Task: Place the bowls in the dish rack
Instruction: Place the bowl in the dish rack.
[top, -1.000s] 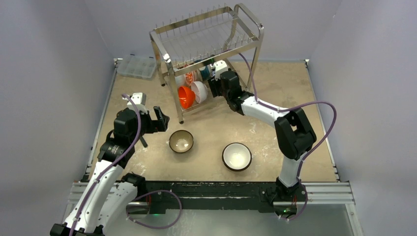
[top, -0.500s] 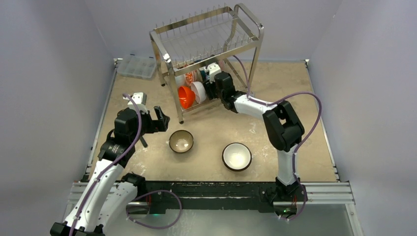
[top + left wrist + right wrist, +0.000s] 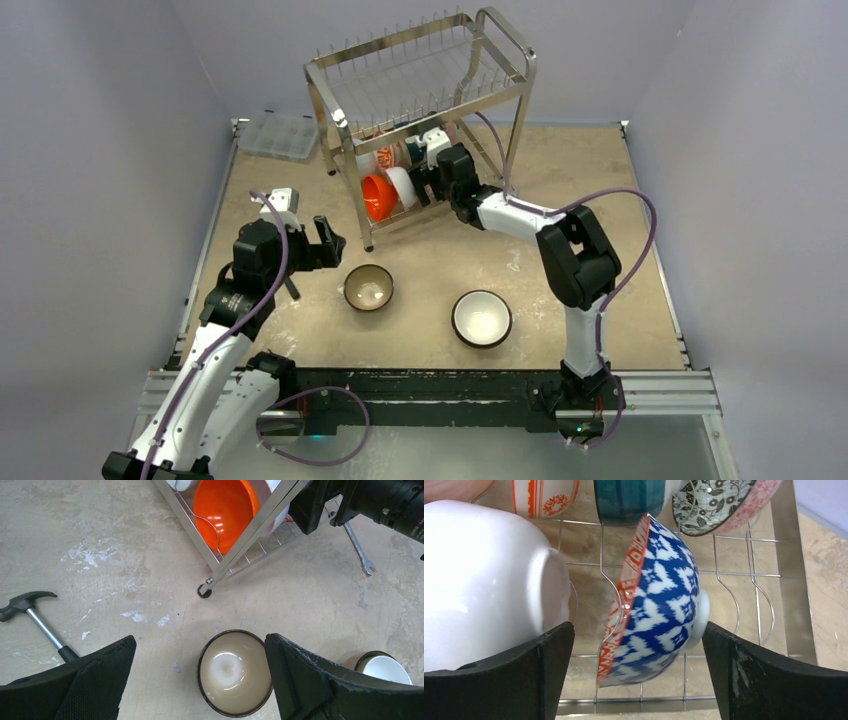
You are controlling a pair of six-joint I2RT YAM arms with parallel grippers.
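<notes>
Steel-wire dish rack (image 3: 420,90), two tiers, standing at the far middle of the table (image 3: 620,180).

- Lower tier, bowls on edge: orange bowl (image 3: 225,510); white bowl (image 3: 484,580); blue-and-white patterned bowl (image 3: 659,605) with an orange-red rim; teal bowl (image 3: 634,497); black-and-white floral bowl (image 3: 714,505); orange-and-white bowl (image 3: 544,497).
- Loose on the table: brown bowl (image 3: 369,288) with a tan inside; dark bowl (image 3: 482,318) with a white inside.
- Right gripper (image 3: 638,630): reaches into the lower tier, jaws spread wide either side of the blue-and-white patterned bowl; contact cannot be told.
- Left gripper (image 3: 197,645): jaws apart, holding nothing, above the brown bowl.
- Sundries: hammer (image 3: 37,620), wrench (image 3: 360,552), clear compartment box (image 3: 277,133).
- Writing: small white print on the right arm's black housing, too small to read.
</notes>
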